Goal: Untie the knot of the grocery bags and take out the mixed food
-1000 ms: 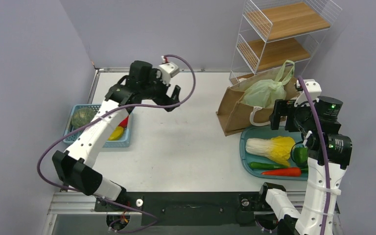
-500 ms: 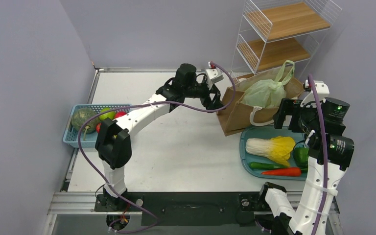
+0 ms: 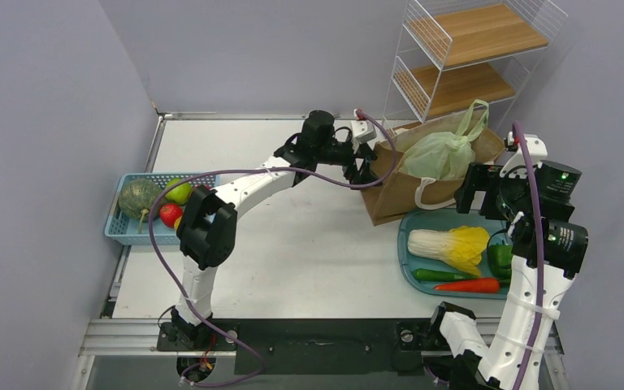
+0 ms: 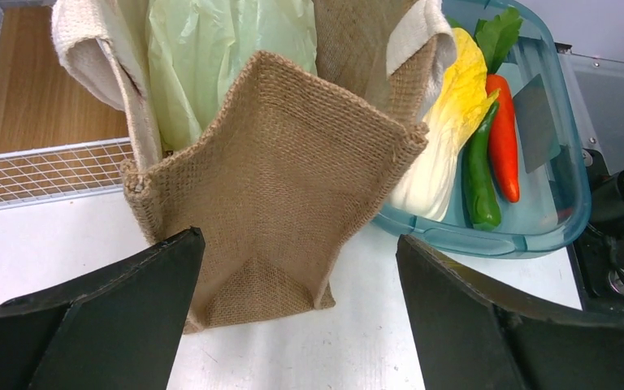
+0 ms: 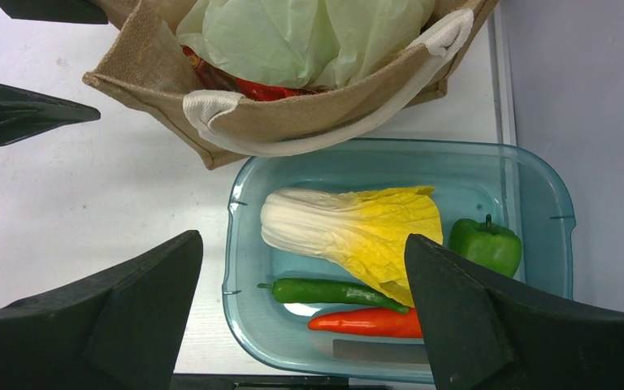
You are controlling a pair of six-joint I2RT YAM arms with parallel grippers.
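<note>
The pale green plastic bag (image 3: pixel 437 156) sits inside the brown bag (image 3: pixel 392 193) at the back right. Its knot (image 3: pixel 461 139) and a loop handle stick up above it. My left gripper (image 3: pixel 365 167) is open and empty, right at the brown bag's left side. In the left wrist view its fingers frame the brown bag (image 4: pixel 284 171), with the plastic bag (image 4: pixel 211 57) above. My right gripper (image 3: pixel 476 192) is open and empty, over the tray just right of the bag. The right wrist view shows the plastic bag (image 5: pixel 309 36) and a red packet (image 5: pixel 236 83) under it.
A teal tray (image 3: pixel 409 270) in front of the bag holds a cabbage (image 3: pixel 447 244), a green pepper (image 5: pixel 487 244), a green chili and a red chili. A blue basket (image 3: pixel 120 231) with produce stands at the left edge. A wire shelf (image 3: pixel 463 57) stands behind the bag.
My left arm has swung from above the blue basket across the table to the brown bag's left side. My right gripper has shifted slightly right and stays open.
</note>
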